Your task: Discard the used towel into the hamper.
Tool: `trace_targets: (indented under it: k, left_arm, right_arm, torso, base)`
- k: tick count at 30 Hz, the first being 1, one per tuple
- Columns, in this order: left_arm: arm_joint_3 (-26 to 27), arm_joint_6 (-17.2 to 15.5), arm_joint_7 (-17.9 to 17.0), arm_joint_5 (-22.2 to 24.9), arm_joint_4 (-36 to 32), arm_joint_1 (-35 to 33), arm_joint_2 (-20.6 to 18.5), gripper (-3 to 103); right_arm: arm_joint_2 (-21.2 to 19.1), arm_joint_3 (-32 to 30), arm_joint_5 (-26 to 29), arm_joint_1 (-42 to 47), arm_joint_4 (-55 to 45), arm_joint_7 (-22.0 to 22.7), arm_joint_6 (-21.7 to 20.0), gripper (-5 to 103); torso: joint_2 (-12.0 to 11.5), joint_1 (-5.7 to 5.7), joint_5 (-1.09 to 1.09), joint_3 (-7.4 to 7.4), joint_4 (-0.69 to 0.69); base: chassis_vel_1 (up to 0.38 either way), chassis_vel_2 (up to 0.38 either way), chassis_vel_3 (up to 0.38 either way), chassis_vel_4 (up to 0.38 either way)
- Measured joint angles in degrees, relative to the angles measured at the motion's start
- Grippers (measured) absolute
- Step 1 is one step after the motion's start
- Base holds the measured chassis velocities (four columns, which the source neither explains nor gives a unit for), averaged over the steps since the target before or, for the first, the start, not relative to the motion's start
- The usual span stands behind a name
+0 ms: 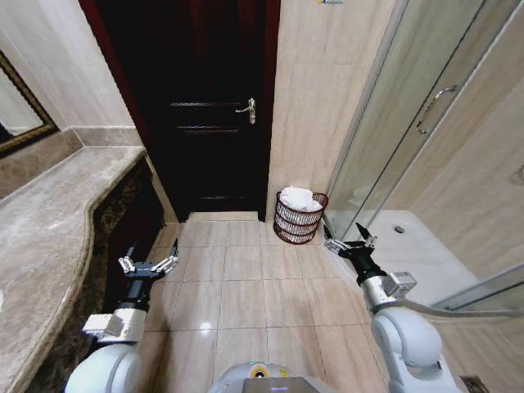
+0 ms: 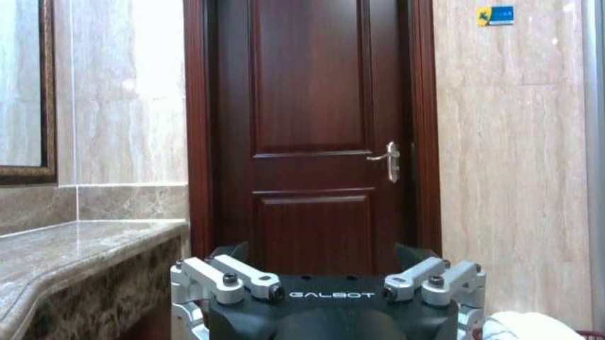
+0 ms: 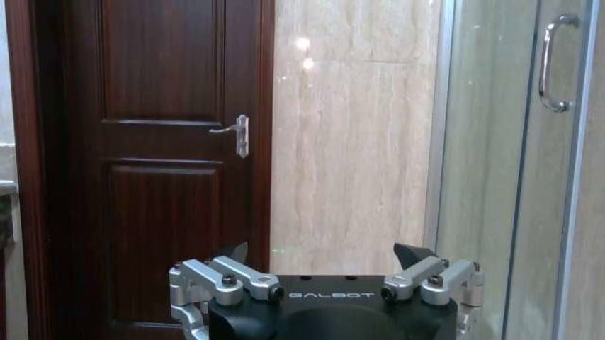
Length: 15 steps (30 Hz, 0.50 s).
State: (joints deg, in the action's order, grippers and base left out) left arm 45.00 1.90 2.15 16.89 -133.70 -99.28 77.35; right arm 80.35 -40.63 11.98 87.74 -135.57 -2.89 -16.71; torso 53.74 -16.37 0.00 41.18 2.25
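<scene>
Both grippers are spread wide and hold nothing. A white towel (image 1: 300, 197) already lies in the hamper (image 1: 298, 223), which stands on the floor by the wall right of the door (image 1: 214, 106), at eleven o'clock from the nearer right gripper (image 1: 350, 239); the left gripper (image 1: 148, 262) hangs farther off, near the counter (image 1: 49, 213).

Wire-weave hamper (image 1: 298, 222), glossy floor tiles (image 1: 246, 282)

— What did the room look like?
— A bathroom: beige tiled floor (image 1: 246, 286), beige stone walls (image 1: 315, 98), and a dark wooden door (image 1: 209, 106) with a metal lever handle (image 1: 247, 109).
— Anything along the sides?
— A marble counter (image 1: 49, 221) under a framed mirror (image 1: 16, 106), and a glass shower enclosure (image 1: 409, 139) opposite.
</scene>
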Motion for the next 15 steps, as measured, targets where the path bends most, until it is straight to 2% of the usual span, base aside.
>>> trace_targets:
  k: [15]
  left_arm:
    - [0.4, 0.7, 0.0, 1.1, 0.6, 0.1, -0.4, 100]
  right_arm:
    - [0.5, 0.3, -0.3, 0.0, -0.6, 0.0, -0.4, 100]
  torso:
    - [4.2, -1.95, -0.01, 2.28, 0.0]
  base:
    - [0.0, 0.0, 0.0, 0.0]
